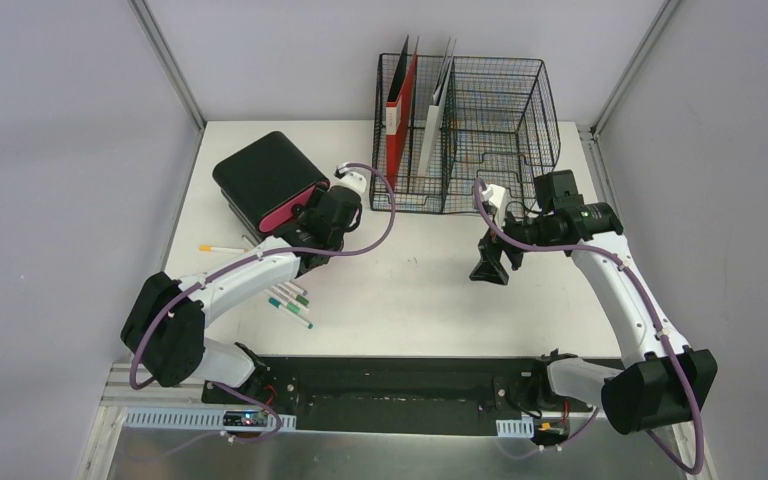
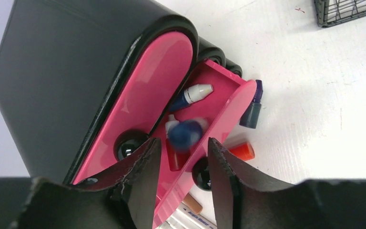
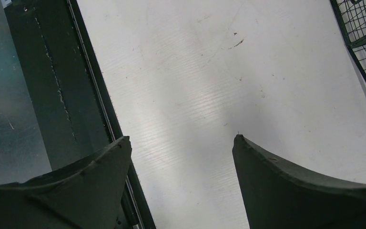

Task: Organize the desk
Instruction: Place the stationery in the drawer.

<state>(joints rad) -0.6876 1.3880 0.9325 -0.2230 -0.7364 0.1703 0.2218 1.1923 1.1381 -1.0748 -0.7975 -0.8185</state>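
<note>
If you start at the near edge where both arm bases are bolted, there's a black strip [image 1: 400, 385] running across. Then the desk [image 1: 410, 300] takes over: a big white top, a bit scuffed and speckled in the wrist views, filling the floor of the booth between aluminium rails [image 1: 168, 60] and plain grey walls [image 1: 50, 150]. A few loose markers [image 1: 290, 300] lie on its left side, with a yellow pen [image 1: 222, 248] just beyond them. The left gripper [image 2: 183, 143] is right up against the black-and-pink pen holder [image 1: 260, 175], fingers partway apart and aimed into a pink slot. A blurry blue-capped marker [image 2: 186, 133] sits in that slot just past the tips, and as far as I can tell it isn't pinched. A white-capped marker [image 2: 194, 94] lies deeper in the same slot. Over on the right, the right gripper [image 3: 181, 138] hangs above bare desk with its jaws spread wide and nothing between them. Furthest back, the black wire-mesh rack [image 1: 505, 110] stands on the desk by the rear wall. A red folder [image 1: 400, 120] and a pale folder [image 1: 432, 125] stand upright in its left part.
</note>
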